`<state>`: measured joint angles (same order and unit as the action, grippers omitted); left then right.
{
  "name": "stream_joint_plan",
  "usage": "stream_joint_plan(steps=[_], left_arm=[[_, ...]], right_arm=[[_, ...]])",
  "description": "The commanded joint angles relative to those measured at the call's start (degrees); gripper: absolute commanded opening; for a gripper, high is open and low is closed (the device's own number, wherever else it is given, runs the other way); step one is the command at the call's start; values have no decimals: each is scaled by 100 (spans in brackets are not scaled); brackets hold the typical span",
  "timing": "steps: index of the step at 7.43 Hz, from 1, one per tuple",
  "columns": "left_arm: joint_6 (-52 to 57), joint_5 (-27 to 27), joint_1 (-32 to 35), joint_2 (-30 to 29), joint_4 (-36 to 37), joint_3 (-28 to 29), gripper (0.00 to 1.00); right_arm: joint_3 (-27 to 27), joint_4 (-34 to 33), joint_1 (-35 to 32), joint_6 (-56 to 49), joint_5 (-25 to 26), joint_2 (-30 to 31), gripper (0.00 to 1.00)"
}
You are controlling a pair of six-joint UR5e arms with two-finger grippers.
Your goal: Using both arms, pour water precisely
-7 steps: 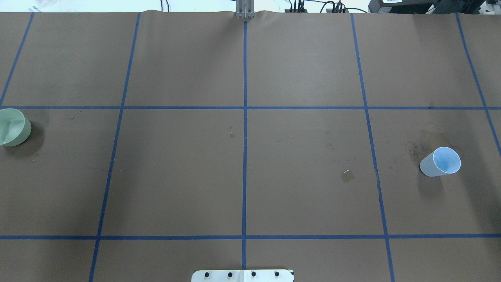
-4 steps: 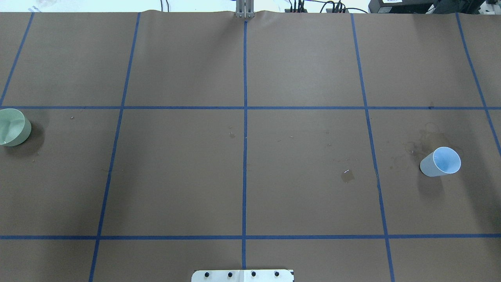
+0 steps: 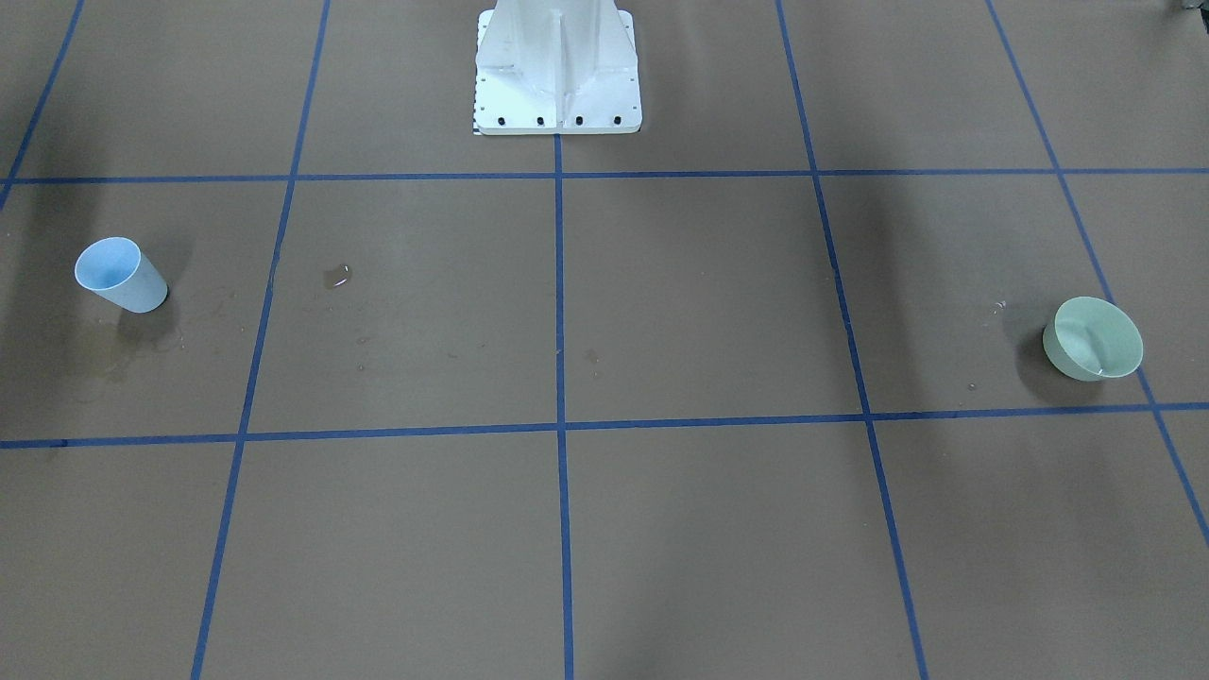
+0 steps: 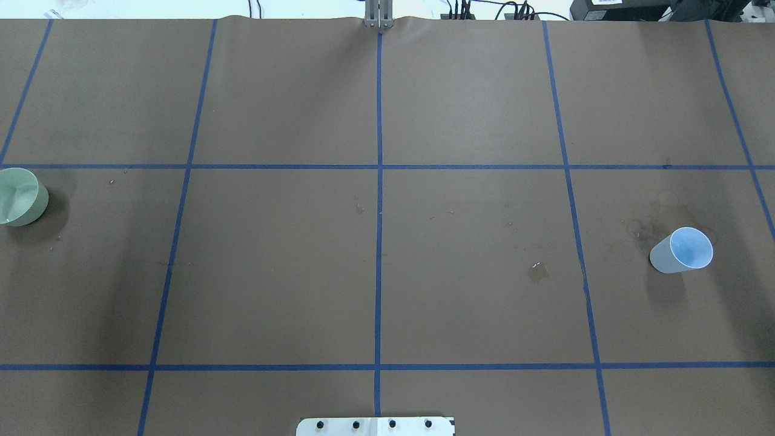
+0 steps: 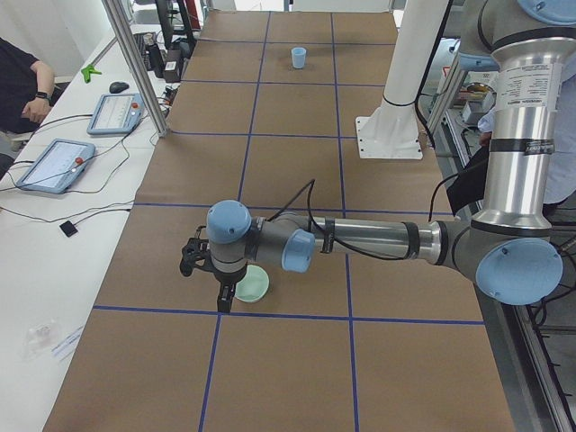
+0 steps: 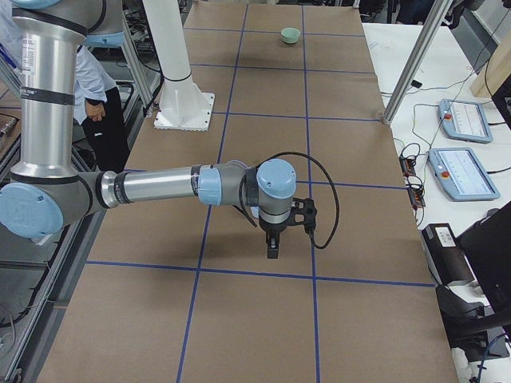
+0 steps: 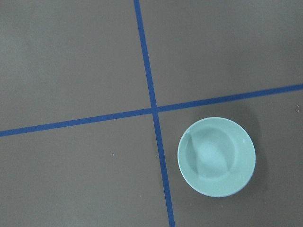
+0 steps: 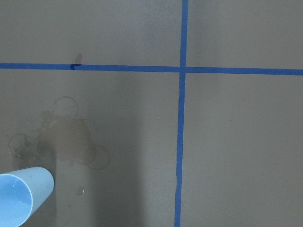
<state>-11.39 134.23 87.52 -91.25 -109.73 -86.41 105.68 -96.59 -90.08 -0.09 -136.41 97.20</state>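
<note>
A pale-blue cup (image 4: 681, 250) stands on the table's right side; it also shows in the front view (image 3: 120, 275) and at the right wrist view's lower left corner (image 8: 21, 198). A mint-green bowl (image 4: 21, 197) sits at the far left and in the left wrist view (image 7: 216, 156). I cannot make out water in either. My left gripper (image 5: 223, 295) hangs high above and beside the bowl (image 5: 253, 284). My right gripper (image 6: 272, 246) hangs over the table's right part, and the cup is visible there. Both grippers are open.
A small wet puddle (image 4: 537, 272) lies left of the cup, with dried ring stains (image 8: 71, 137) behind it. The white pedestal (image 3: 557, 66) stands at the robot's side. Blue tape lines grid the brown table. Tablets (image 5: 54, 165) and an operator (image 5: 22, 85) are at the far side.
</note>
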Motion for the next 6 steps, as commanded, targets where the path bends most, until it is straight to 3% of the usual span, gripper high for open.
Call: stream_joint_plan(steps=[1, 2, 6], left_arm=[[-1396, 112, -523, -16, -2185, 1122, 100], [-1853, 95, -743, -16, -2541, 1213, 100], [-1990, 59, -1236, -86, -2615, 1407, 100]], right_arm=[[-3, 0, -1, 0, 0, -8, 100], [6, 0, -1, 0, 0, -8, 100], [41, 0, -1, -9, 0, -17, 100]])
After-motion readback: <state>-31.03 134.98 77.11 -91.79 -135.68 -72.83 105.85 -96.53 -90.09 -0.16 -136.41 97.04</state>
